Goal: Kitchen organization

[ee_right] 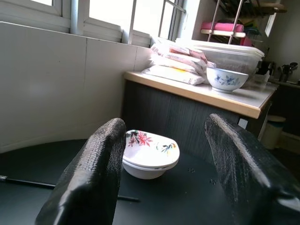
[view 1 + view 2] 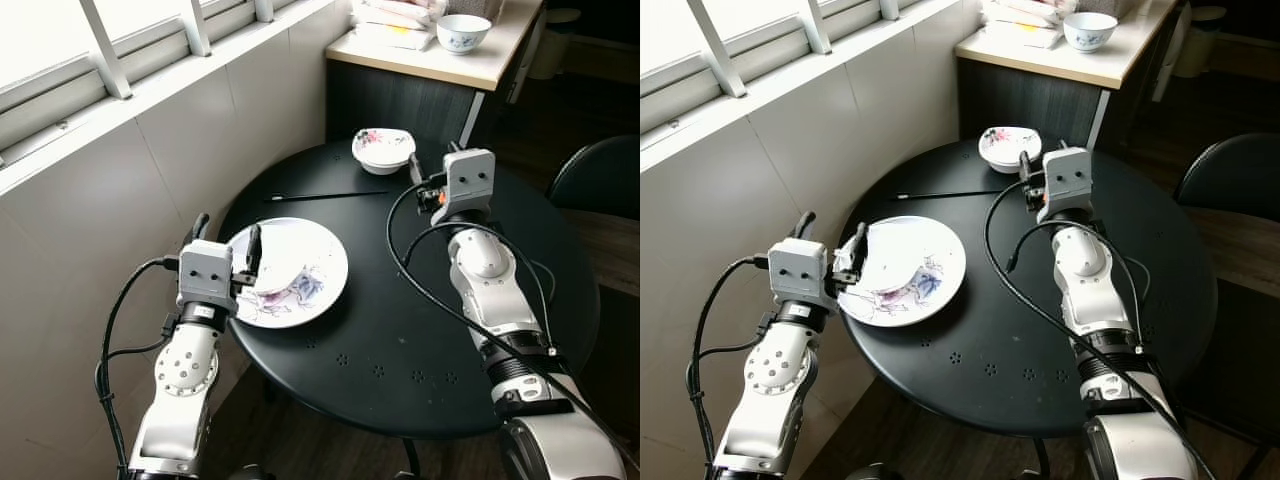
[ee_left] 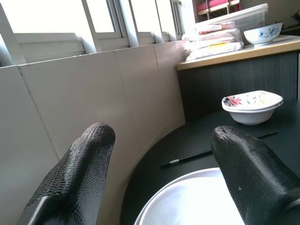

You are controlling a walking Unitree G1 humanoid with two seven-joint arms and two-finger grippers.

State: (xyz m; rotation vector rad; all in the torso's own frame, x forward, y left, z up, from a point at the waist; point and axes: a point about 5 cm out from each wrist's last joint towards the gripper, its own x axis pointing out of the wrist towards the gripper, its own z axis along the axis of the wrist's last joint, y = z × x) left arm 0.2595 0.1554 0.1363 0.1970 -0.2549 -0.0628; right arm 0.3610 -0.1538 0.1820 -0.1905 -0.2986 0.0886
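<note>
glossy glazed ceramic was seen on the plate [image 2: 300, 270] and bowl [image 2: 384, 148]; the table [image 2: 420, 340] was matt black, faintly sheened.

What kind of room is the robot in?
Most likely a kitchen or a small dining corner at home. A plate and a flowered bowl sit on a round black table, and a counter holds another bowl.
</note>
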